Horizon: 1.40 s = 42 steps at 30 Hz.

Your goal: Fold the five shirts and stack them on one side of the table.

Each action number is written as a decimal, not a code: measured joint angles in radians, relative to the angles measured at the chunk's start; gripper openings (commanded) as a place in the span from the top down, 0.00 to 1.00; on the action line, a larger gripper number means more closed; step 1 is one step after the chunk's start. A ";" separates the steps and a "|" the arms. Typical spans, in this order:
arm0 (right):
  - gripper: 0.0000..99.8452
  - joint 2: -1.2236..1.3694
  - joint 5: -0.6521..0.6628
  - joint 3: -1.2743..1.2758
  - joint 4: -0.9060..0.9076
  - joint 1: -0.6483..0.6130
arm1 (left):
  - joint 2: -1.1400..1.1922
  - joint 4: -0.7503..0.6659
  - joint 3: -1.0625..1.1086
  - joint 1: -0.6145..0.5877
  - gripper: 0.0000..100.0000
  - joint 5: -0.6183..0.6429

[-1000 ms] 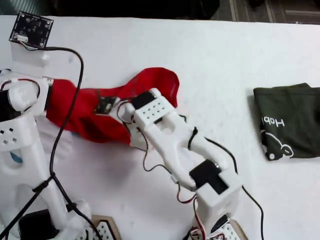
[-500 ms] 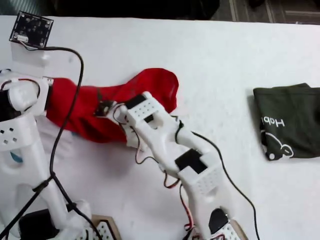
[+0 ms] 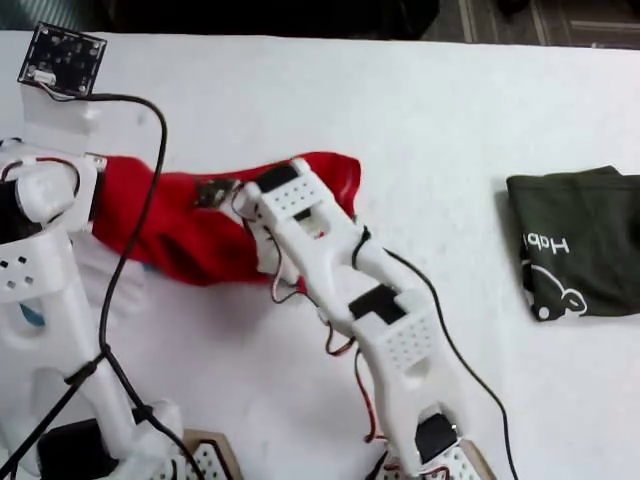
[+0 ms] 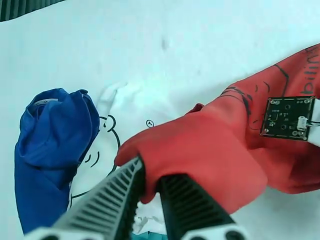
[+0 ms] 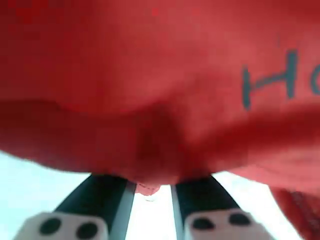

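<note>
Two pincers I found clamped on the red shirt (image 3: 190, 240): the left pincer (image 4: 150, 176) on a bunched edge, the right pincer (image 5: 150, 186) on a fold. It lay crumpled on the desk (image 3: 450, 120); a folded dark green shirt (image 3: 580, 240) sat well apart.

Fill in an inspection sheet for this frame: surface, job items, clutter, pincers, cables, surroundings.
Surface: white table.
Job's things: red shirt unfolded and bunched between the arms; green shirt folded, apart at the high view's right edge; blue shirt crumpled, touching a spread white shirt with a printed drawing.
Clutter: nothing seen.
Pincers: left pincer shut on a bunched edge of the red shirt; right pincer shut on a fold.
Cables: black cable runs down the left arm, crossing the red shirt; wires loop off the right arm.
Surroundings: dark floor beyond the far edge.
</note>
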 measured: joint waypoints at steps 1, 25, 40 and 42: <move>0.98 -0.018 0.000 -0.026 0.037 0.011 | 0.000 0.000 0.000 0.000 0.98 0.000; 0.98 -0.853 0.152 -0.489 0.117 0.414 | 0.000 0.143 -0.419 0.029 0.98 -0.229; 0.98 -0.908 0.160 -0.867 0.110 0.618 | -0.008 0.143 -0.911 0.032 0.98 -0.397; 0.98 -0.934 0.160 -0.875 0.153 0.631 | -0.014 0.143 -0.968 0.032 0.98 -0.397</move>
